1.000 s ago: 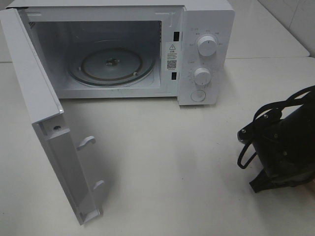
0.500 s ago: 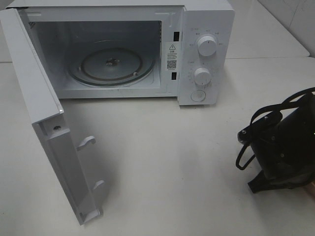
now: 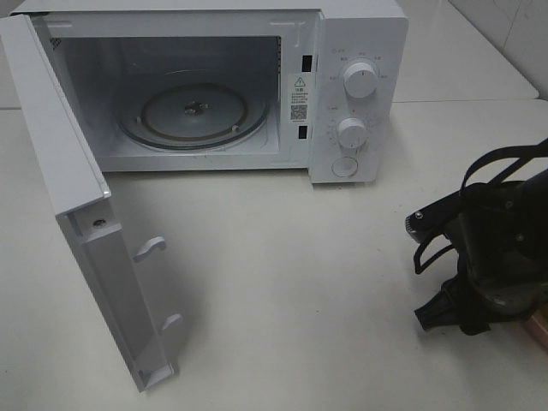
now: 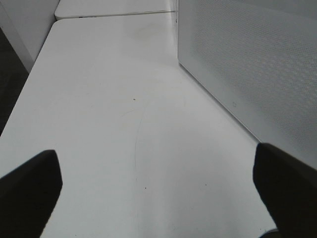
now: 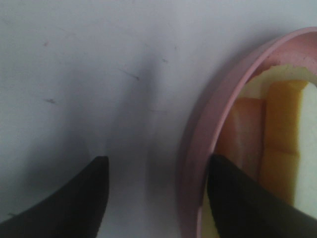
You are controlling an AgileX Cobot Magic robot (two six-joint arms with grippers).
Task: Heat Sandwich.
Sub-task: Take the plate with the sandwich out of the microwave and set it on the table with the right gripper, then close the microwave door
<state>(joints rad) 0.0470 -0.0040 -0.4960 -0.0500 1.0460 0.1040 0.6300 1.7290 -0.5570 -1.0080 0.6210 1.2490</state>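
Observation:
The sandwich (image 5: 280,144), pale bread with an orange-brown layer, lies on a round pink plate (image 5: 218,114) in the right wrist view. My right gripper (image 5: 158,198) is open and low over the table, with one finger outside the plate's rim and the other inside it, next to the sandwich. In the exterior high view the right gripper (image 3: 467,318) is at the front right and covers most of the plate (image 3: 539,330). The white microwave (image 3: 360,94) stands at the back with its door (image 3: 77,214) swung open and its glass turntable (image 3: 193,116) bare. My left gripper (image 4: 158,193) is open and empty.
The open door sticks out toward the table's front left. In the left wrist view the door's perforated face (image 4: 247,64) stands beside the left gripper, with the table's edge (image 4: 29,84) on the other side. Black cables (image 3: 505,167) loop over the right arm.
My right gripper has turned and shifted slightly to the left, staying low at the front right, over the plate's rim. The microwave and its door have not moved.

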